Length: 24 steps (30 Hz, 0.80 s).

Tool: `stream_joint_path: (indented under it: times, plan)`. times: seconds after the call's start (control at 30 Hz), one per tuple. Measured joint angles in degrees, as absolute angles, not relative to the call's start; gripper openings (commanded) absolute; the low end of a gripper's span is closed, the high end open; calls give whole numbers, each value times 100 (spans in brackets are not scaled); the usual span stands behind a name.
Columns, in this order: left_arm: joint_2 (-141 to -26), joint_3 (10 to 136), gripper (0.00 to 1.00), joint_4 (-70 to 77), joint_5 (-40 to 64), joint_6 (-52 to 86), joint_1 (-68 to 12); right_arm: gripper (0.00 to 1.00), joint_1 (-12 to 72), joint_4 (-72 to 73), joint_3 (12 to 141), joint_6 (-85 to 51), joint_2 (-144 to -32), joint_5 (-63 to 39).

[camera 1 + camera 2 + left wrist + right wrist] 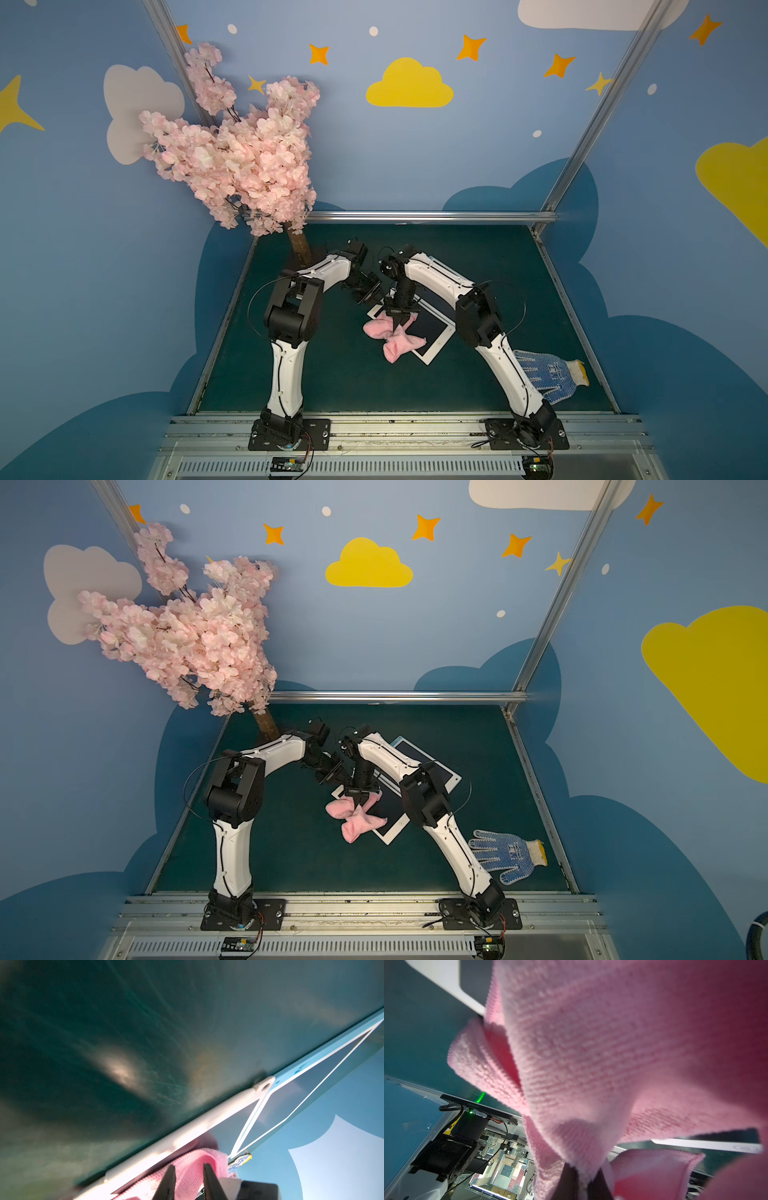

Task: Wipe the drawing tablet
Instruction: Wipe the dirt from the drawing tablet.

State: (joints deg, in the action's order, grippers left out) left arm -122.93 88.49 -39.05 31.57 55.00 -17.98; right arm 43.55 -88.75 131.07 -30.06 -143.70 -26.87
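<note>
The tablet [430,332] was laid flat near the middle of the green bench [332,374], turned like a diamond. A pink cloth [390,332] was spread over its 8 o'clock edge. Part of the cloth was on the dark screen and part was hanging onto the bench.

The right tool [398,322] was pointed down and pressed together on a bunched fold in the middle of the cloth. In the right wrist view the cloth was seen pinched between the dark fingers [570,1182].

The left tool [368,293] was held at the tablet's 10 o'clock corner. Its two sides were a little spread in the left wrist view, and nothing was seen held between them. Whether the tablet was touched by it could not be told.

A blue-edged board [403,744] was seen just past the tablet at 1 o'clock. A dotted glove [548,374] was left well apart at 4 o'clock.

The tablet was judged to be thin, stiff and light, with a smooth, slippery screen. It could probably be pushed along the bench by rubbing. It would best be held down by its white frame at a corner, not by the screen, which might be scratched.

The cloth was judged to be soft, floppy and very light. It is best pinched in the middle, so that the loose ends can be dragged flat over the screen.
</note>
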Motion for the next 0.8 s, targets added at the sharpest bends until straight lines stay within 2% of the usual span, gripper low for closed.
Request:
stream_joint_path:
  times: [0.23, 0.37, 0.67, 0.8]
  plan:
    - [-12392, 8888, 26, -4025, 3096, 5349, -1804, 0, 3673, -8606, 11996, -3030, -13841, -2477]
    - [-12420, 8978, 26, -4073, 2985, 5280, -1804, 0, 3454, -8552, 11933, -3103, -13653, -2388]
    - [-12578, 9240, 26, -4320, 2899, 5127, -1756, 0, 4611, -8617, 13576, -3444, -14400, -2585]
    - [-12580, 9251, 26, -4335, 2906, 5113, -1717, 0, 4571, -8617, 13316, -3406, -14398, -2718]
